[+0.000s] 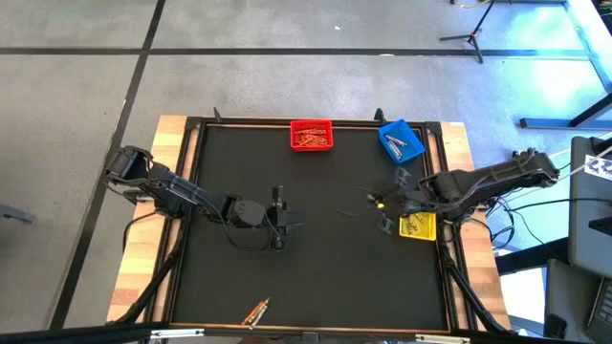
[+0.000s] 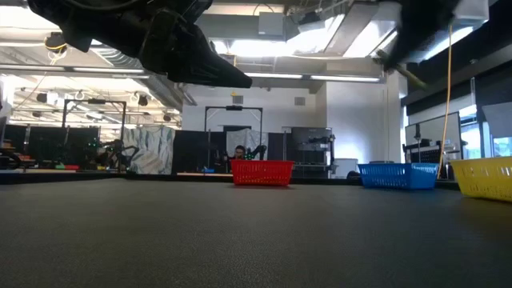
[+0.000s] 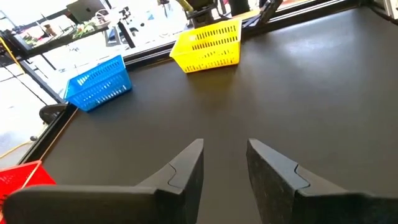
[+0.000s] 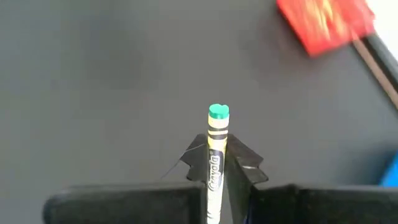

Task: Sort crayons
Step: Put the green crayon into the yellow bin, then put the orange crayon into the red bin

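The right gripper [image 4: 216,163] is clamped on a thin yellow-wrapped, green-tipped wax crayon [image 4: 217,140], which juts straight past its fingertips, probably for dropping into a bin. Just beside it sits the yellow plastic basket [image 1: 418,226], the blue plastic basket [image 1: 401,140] farther off. The left gripper [image 3: 225,163] hovers mid-table, fingers parted and empty.

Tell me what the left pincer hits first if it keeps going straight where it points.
Probably the yellow bin. The open left pincer aims across bare black mat toward it, though depth is hard to judge.
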Robot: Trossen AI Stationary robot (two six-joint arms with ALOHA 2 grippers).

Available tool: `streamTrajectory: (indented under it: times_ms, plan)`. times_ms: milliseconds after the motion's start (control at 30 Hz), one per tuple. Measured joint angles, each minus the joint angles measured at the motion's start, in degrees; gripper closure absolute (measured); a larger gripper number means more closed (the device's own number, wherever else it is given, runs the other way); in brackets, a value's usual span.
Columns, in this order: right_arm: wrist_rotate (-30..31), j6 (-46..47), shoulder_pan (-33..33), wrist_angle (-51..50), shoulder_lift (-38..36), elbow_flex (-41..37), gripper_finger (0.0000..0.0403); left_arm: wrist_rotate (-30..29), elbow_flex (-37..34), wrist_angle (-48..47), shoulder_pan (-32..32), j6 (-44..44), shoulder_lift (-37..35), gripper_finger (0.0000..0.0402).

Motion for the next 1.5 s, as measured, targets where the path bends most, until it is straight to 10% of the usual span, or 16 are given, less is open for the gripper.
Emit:
streamTrajectory:
  times_ms: [333,967,1500]
  plan:
    - [-4.4,32.2,0.8,-26.0,0.1,-2.0,0.0373,0.1,0.0,-0.4,0.0,-1.3,0.0,0.0288]
    - [-13.0,37.7,0.7,-24.7,0.1,-13.1,0.0253,-0.6,0.0,-1.0,-1.1,-9.0,0.0,0.0288]
    - [8.5,12.1,20.0,31.0,4.7,-12.6,0.0233,-9.3,6.8,-28.0,-26.8,-39.3,-0.1,0.0288]
